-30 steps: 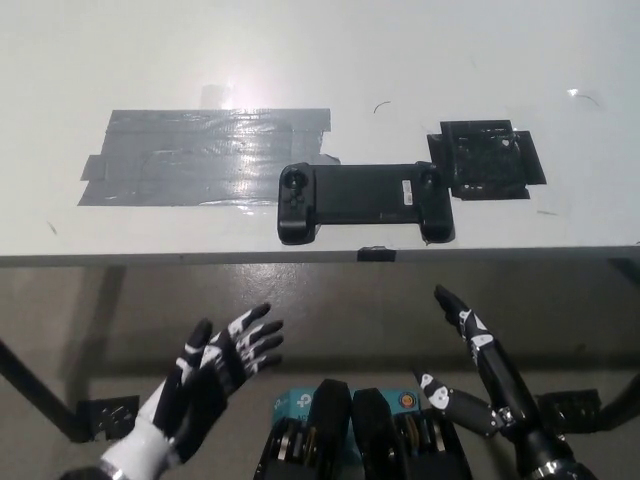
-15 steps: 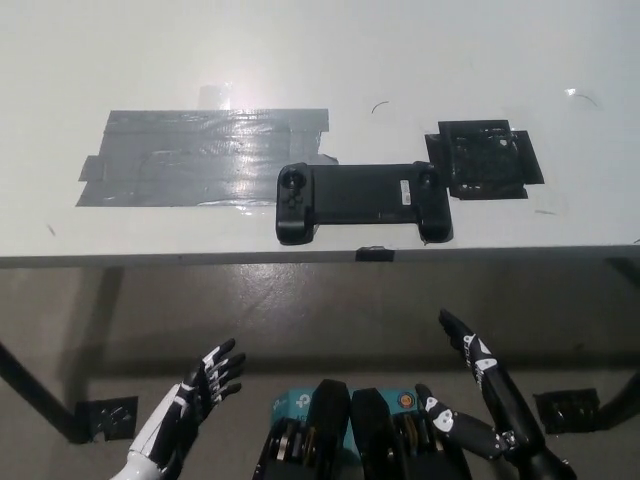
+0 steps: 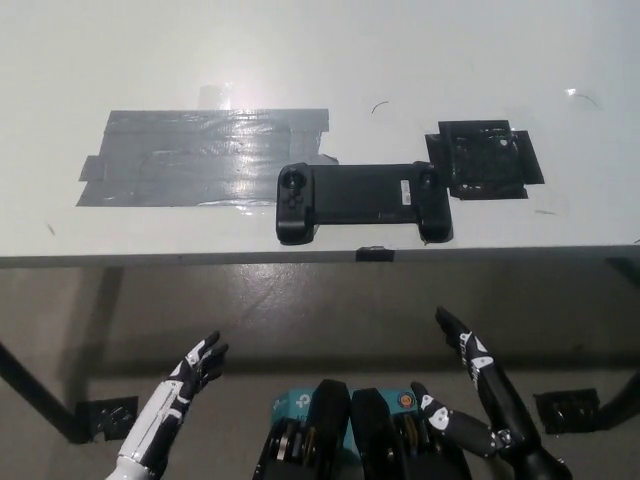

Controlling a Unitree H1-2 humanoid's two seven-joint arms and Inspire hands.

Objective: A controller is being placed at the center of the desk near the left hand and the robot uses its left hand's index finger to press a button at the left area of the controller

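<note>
A white surface [image 3: 400,50] is filling the far half of the view, its near edge running straight across, with a grey floor [image 3: 330,300] showing below it. At the far left, a dark leg [image 3: 30,390] is slanting down to a small black foot plate [image 3: 105,417] on the floor. On the left part of the surface, a wide patch of grey tape [image 3: 200,155] is lying flat and catching a glare. The left hand [image 3: 190,370] is hanging below the surface edge at the near left, well apart from everything on top, its fingers loosely apart and gripping nothing. The controller [image 3: 362,200] is lying at the centre of the surface, close to the near edge, its left end just touching the tape's right end. A small black clip [image 3: 376,254] is sitting on the surface edge right below it. To the right, just beside the controller's far right corner, a black tape patch [image 3: 485,158] is stuck down. The right hand [image 3: 475,385] is resting low at the near right, fingers spread and empty. Another foot plate [image 3: 567,410] is lying on the floor at the right.
</note>
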